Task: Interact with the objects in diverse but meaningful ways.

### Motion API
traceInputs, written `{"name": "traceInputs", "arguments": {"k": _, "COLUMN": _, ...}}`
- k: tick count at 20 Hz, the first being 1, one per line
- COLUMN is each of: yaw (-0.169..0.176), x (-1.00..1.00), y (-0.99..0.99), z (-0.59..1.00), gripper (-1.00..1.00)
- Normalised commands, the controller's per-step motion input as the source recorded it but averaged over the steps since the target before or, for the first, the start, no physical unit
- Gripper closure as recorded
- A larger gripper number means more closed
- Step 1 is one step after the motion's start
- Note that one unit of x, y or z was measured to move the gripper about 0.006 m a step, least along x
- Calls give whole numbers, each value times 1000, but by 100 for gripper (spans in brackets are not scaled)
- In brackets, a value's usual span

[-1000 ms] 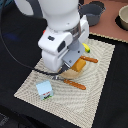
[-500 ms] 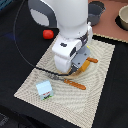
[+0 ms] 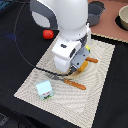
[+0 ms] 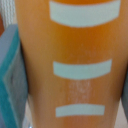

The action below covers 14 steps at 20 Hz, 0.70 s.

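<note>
The golden-orange bread loaf (image 4: 75, 60) with pale score marks fills the wrist view, very close to the camera. A grey and teal finger (image 4: 11, 85) lies against one side of it. In the exterior view my gripper (image 3: 76, 67) is down on the woven mat (image 3: 100, 95), and the hand hides the fingers and most of the loaf. A red tomato-like fruit (image 3: 48, 34) sits on the dark table beyond the mat. The white-and-light-blue carton (image 3: 44, 89) stands near the mat's front corner. A bit of yellow banana (image 3: 88, 48) peeks out behind the hand.
A wooden-handled knife (image 3: 75, 84) lies on the mat between the carton and the hand. Another orange handle (image 3: 91, 60) sticks out on the exterior view's right of the hand. A grey pot (image 3: 96, 12) and a bowl (image 3: 124, 17) stand at the back.
The hand has shifted toward the exterior view's right and lowered a little over the mat. The carton, knife and tomato have not moved.
</note>
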Motion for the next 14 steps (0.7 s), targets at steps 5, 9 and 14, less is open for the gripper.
{"name": "traceInputs", "arguments": {"k": 5, "yaw": 0, "x": 0, "y": 153, "z": -17, "gripper": 100}}
{"name": "traceInputs", "arguments": {"k": 9, "yaw": 0, "x": -89, "y": 173, "z": 11, "gripper": -100}}
{"name": "traceInputs", "arguments": {"k": 14, "yaw": -1, "x": -115, "y": 57, "z": 457, "gripper": -100}}
